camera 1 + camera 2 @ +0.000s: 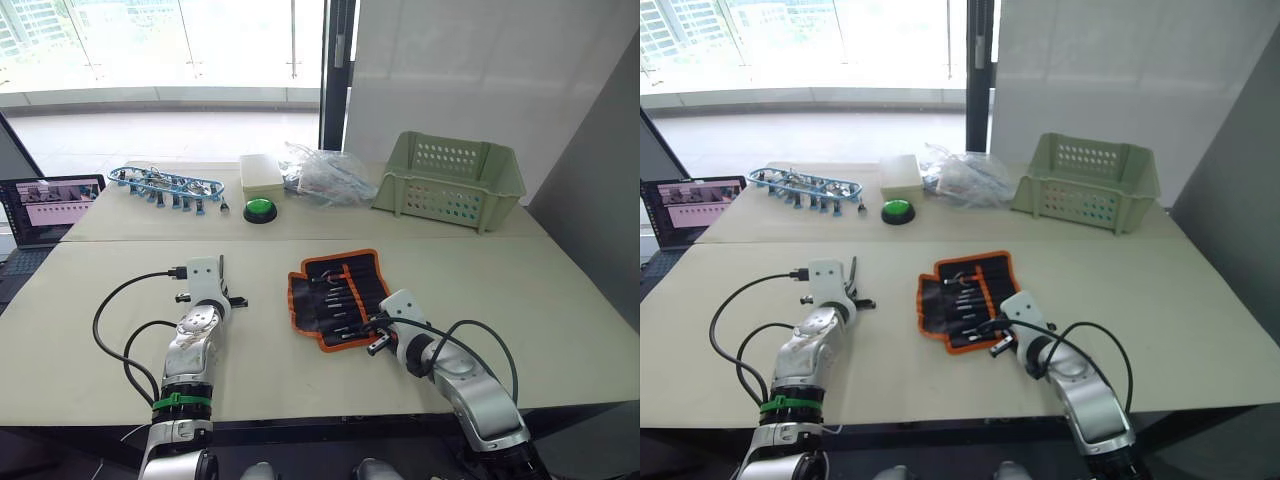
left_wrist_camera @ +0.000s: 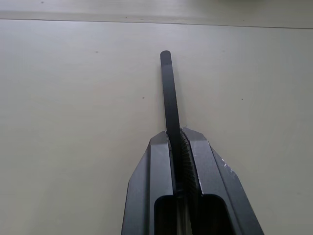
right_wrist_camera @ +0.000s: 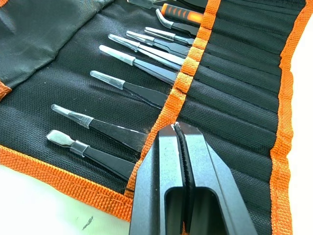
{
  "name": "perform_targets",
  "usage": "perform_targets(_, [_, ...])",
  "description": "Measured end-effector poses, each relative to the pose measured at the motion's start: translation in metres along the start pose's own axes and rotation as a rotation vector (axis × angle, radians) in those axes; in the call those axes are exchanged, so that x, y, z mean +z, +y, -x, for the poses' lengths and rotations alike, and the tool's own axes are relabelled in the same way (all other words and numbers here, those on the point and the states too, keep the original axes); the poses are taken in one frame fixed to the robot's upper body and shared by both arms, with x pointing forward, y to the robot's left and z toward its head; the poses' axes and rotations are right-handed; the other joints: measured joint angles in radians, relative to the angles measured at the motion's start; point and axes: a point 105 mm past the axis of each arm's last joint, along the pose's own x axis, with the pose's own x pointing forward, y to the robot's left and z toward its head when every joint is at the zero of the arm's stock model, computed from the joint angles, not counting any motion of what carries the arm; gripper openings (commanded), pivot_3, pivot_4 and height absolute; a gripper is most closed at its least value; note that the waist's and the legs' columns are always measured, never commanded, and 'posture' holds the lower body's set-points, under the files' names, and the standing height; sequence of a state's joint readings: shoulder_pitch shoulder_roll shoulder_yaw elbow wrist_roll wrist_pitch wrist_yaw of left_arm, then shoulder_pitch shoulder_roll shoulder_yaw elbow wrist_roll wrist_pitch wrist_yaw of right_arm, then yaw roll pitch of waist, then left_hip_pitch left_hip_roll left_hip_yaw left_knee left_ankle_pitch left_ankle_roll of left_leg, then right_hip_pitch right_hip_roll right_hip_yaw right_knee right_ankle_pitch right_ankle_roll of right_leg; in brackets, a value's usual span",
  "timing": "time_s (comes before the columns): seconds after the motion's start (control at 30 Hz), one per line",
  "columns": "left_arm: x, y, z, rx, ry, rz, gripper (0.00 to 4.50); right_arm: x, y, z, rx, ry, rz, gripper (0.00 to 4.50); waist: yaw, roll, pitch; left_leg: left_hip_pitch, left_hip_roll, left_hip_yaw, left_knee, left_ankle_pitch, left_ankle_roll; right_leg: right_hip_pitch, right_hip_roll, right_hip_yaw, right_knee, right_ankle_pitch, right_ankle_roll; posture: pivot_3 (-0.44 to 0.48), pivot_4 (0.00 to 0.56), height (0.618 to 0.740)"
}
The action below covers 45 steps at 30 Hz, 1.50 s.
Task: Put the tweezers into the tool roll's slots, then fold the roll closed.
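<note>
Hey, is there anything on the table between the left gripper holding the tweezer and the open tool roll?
Nothing visible. Bare pale table lies between the left gripper, shut on a thin black metal tweezer, and the black orange-edged fabric tool roll. The right gripper sits over the roll's orange strip.

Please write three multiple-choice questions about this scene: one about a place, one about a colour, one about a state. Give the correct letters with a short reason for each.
1. Where does the pale green basket stand?
A. on the far table, on the robot's right
B. on the tool roll
C. beside the laptop

2. What colour is the edging of the tool roll?
A. blue
B. orange
C. white

3. How is the left gripper?
A. wide open
B. shut on a thin black tweezer
C. shut on the green button

Answers: 1 A, it sits far right behind the roll. 2 B, orange borders the black fabric. 3 B, the fingers clamp the black strip.
</note>
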<state>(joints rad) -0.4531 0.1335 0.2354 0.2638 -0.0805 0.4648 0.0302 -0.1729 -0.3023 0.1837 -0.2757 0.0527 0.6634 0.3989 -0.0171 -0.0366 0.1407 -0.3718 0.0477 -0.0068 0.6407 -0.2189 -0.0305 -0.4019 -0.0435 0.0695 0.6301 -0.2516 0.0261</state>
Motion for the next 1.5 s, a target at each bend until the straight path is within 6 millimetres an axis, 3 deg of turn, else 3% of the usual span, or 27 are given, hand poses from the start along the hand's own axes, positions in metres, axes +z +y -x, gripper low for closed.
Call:
perform_targets(0.2, [0.007,0.004,0.0,-0.006,-0.031,-0.057,0.03,0.001,0.001,0.0,0.001,-0.005,0.001,0.0,-0.001,0.0,0.0,-0.002,0.0,0.0,-0.001,0.0,0.0,-0.002,0.0,0.0,0.0,0.0,0.0,0.0,0.15,0.725])
perform_targets(0.4, [0.026,0.003,0.004,-0.111,-0.108,-0.184,0.03,0.005,0.003,0.002,0.008,-0.019,0.004,0.0,-0.008,-0.007,0.004,-0.018,0.001,0.0,-0.001,0.002,0.002,-0.011,0.001,0.0,0.0,0.006,0.008,0.0,0.15,0.725])
perform_targets(0.6, [0.07,-0.031,0.029,-0.42,-0.27,-0.246,0.03,0.008,0.006,0.003,0.011,-0.035,0.003,0.0,-0.018,-0.008,0.004,-0.031,0.001,0.0,-0.003,0.003,0.005,-0.023,0.001,0.001,-0.001,0.01,0.005,0.0,0.15,0.725])
perform_targets(0.67, [0.087,-0.059,0.054,-0.669,-0.325,-0.266,0.03,0.007,0.007,0.003,0.014,-0.035,-0.001,0.0,-0.023,-0.008,0.004,-0.031,0.001,0.001,-0.006,0.003,0.005,-0.023,0.001,0.001,-0.004,0.01,0.005,0.0,0.15,0.725])
perform_targets(0.77, [0.081,-0.09,0.089,-1.008,-0.25,-0.317,0.03,0.007,0.008,0.003,0.015,-0.035,-0.004,0.0,-0.026,-0.007,0.005,-0.03,0.0,0.001,-0.007,0.003,0.005,-0.023,0.001,0.001,-0.004,0.007,0.007,0.0,0.15,0.725])
perform_targets(0.9, [0.061,-0.103,0.111,-1.232,-0.092,-0.404,0.03,0.007,0.009,0.004,0.012,-0.036,-0.006,0.0,-0.026,-0.007,0.005,-0.029,0.001,0.001,-0.007,0.003,0.005,-0.023,0.001,0.001,-0.004,0.005,0.008,0.0,0.15,0.725])
perform_targets(1.13, [0.054,-0.103,0.115,-1.299,0.043,-0.547,0.03,0.007,0.009,0.005,0.004,-0.04,-0.009,0.0,-0.025,-0.007,0.006,-0.029,0.001,0.0,-0.008,0.003,0.005,-0.022,0.001,0.001,-0.004,0.004,0.008,0.0,0.15,0.725])
perform_targets(1.5, [0.025,-0.098,0.109,-1.248,0.186,-0.776,0.03,0.004,0.011,0.01,-0.026,-0.041,-0.031,0.0,-0.022,-0.007,0.006,-0.03,0.001,0.0,-0.008,0.003,0.006,-0.023,0.001,0.001,-0.003,0.003,0.007,0.0,0.15,0.725])
